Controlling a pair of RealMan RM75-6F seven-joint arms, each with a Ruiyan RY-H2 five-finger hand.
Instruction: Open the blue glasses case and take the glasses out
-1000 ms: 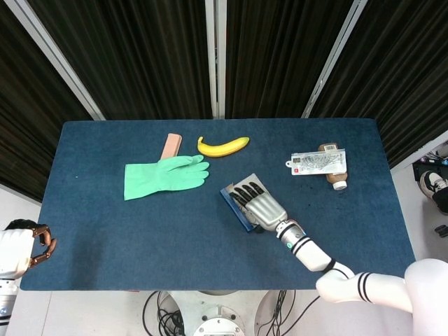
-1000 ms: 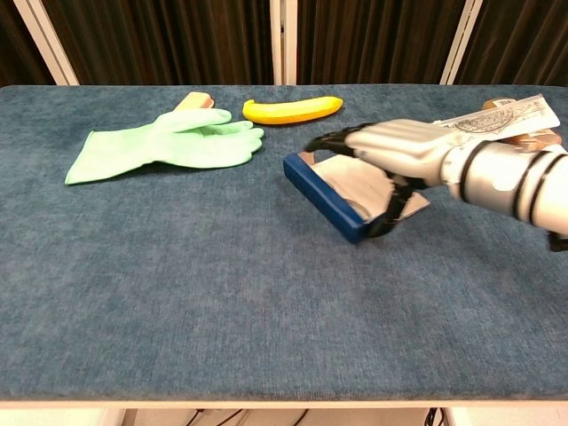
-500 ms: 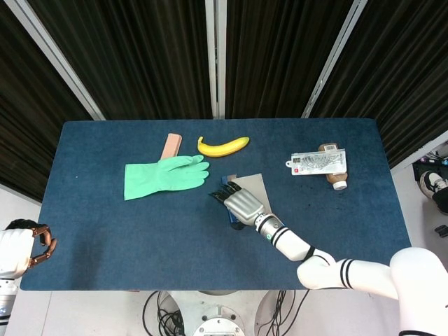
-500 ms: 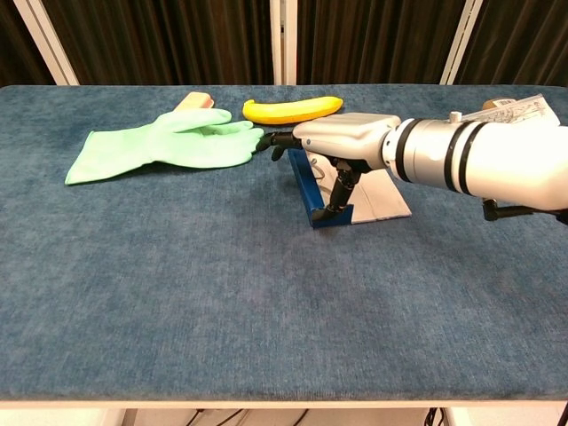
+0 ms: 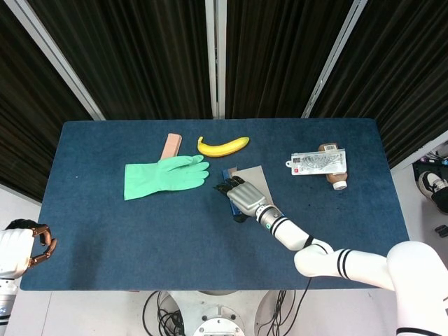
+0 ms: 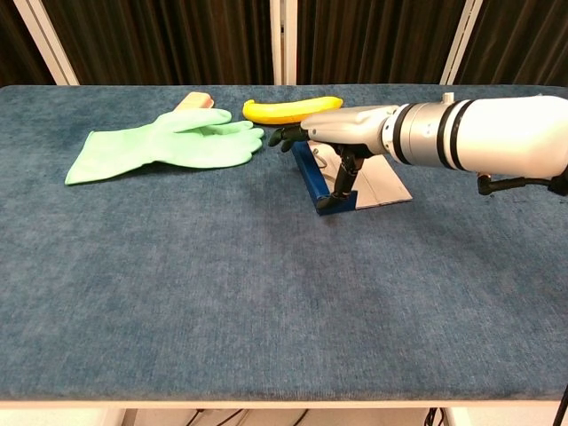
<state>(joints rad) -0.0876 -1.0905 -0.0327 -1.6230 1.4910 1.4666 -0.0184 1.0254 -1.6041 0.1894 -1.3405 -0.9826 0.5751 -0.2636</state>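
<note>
The blue glasses case (image 6: 310, 170) lies mid-table, its blue side facing left and a grey flap (image 6: 383, 184) spread flat to the right. My right hand (image 6: 342, 133) lies over the case, fingers stretched across its top toward the glove and thumb pressed down on its near end. From the head view the right hand (image 5: 241, 197) covers most of the case (image 5: 226, 173), and only the grey flap (image 5: 253, 179) shows clearly. The glasses are not visible. My left hand (image 5: 36, 245) hangs off the table's near left corner, fingers curled, holding nothing.
A green rubber glove (image 5: 164, 176) lies just left of the case. Behind it are a pink block (image 5: 170, 145) and a banana (image 5: 224, 145). A brown bottle (image 5: 337, 179) under a printed packet (image 5: 318, 163) sits at the far right.
My right hand swung the case round from a slanted pose to end-on and shifted it slightly back and left. The forearm now reaches in from lower right at a flatter angle.
</note>
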